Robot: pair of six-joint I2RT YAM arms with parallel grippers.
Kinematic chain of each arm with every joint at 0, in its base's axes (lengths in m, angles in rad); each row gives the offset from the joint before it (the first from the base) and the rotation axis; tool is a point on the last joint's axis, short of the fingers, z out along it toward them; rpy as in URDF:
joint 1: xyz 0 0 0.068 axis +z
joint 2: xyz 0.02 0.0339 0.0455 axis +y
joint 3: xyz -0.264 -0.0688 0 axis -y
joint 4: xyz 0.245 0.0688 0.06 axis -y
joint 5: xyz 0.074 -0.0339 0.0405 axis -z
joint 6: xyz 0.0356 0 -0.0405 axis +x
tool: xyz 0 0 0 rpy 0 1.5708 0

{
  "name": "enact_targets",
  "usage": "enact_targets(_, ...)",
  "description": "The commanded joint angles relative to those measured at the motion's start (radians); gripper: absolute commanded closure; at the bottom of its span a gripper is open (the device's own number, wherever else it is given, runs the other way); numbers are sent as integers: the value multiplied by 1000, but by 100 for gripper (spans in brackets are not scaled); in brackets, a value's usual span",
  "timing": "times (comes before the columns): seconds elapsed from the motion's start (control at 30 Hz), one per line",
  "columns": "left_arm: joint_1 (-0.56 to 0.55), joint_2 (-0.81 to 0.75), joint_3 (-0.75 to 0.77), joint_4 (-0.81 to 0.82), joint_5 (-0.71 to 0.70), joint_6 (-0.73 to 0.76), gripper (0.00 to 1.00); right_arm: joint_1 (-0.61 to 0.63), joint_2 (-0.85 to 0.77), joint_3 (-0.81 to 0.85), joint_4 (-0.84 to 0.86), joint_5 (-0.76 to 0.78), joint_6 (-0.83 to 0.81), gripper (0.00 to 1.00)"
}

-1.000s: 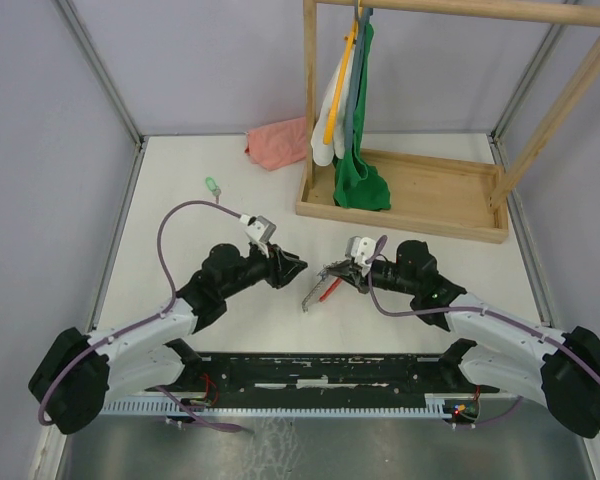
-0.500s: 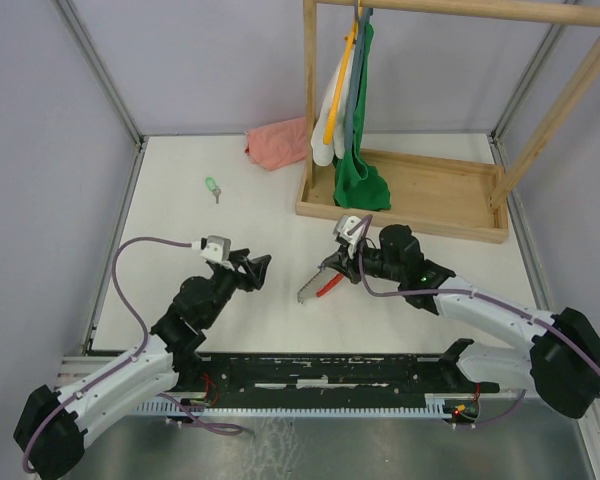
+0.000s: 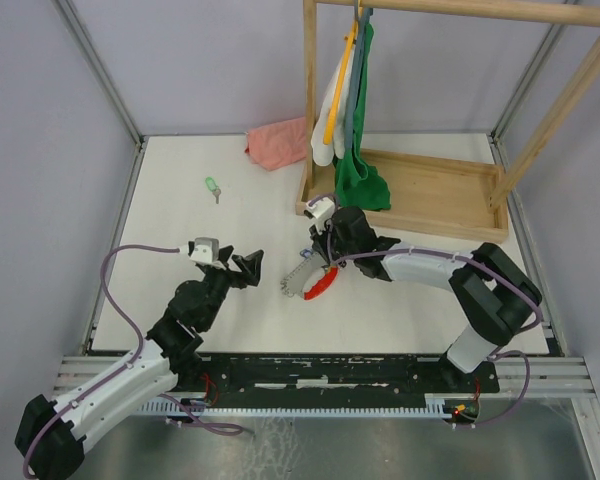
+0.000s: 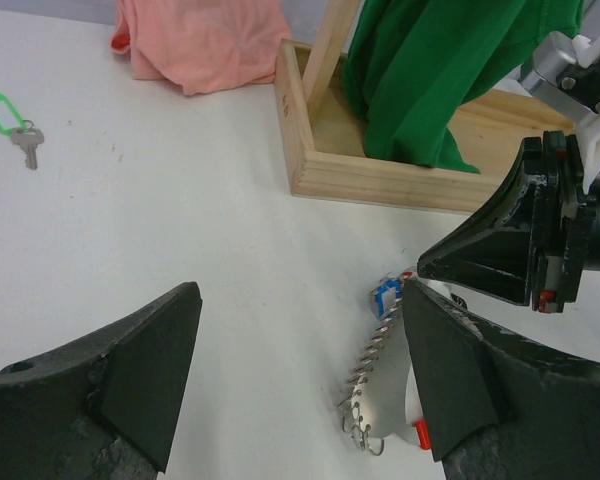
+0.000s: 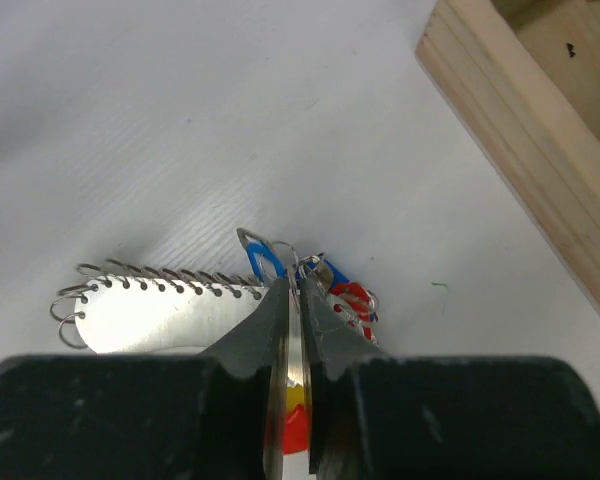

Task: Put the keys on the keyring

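My left tool (image 3: 248, 268) stands wide open with nothing between its fingers (image 4: 130, 375). It hangs above the bare worktop (image 3: 180, 230), just left of the keyring (image 3: 302, 280), and touches nothing.

My right tool (image 3: 317, 244) is all but closed. In its wrist view only a thin slit shows between the two fingertips (image 5: 280, 300). The tips come down right at the ring end of the keyring (image 5: 170, 298), where the blue key (image 5: 263, 258) and a bit of the red strap (image 5: 355, 298) bunch together. I cannot tell whether the fingers pinch the ring or only rest against it.

The keyring lies flat on the worktop near the middle, between my two tools, with its silvery chain strip running to the near left. The blue key (image 4: 385, 296) sits at its far end, touching the ring.

The green key (image 3: 212, 186) lies alone at the far left, well apart from the keyring and from both tools. The wooden tray (image 3: 430, 200) stands to the far right.
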Motion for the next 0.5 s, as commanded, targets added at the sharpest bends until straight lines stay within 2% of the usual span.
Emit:
enact_targets(0.0, 2, -9, 11, 1, -77, -42, 11, 1, 52, 86, 59, 159, 47, 83)
enact_targets(0.1, 3, -22, 11, -24, -120, -62, 7, -9, 59, 83, 60, 229, 71, 73)
enact_targets(0.17, 2, -37, 12, -46, -155, -78, 7, -21, 39, 73, 45, 272, 102, 63)
enact_targets(0.33, 5, -128, 5, -101, -235, -156, 7, -53, -83, 48, -115, 394, 205, 38)
enact_targets(0.47, 4, -234, 10, -167, -248, -228, 0, -60, -217, -1, -249, 496, 249, 20)
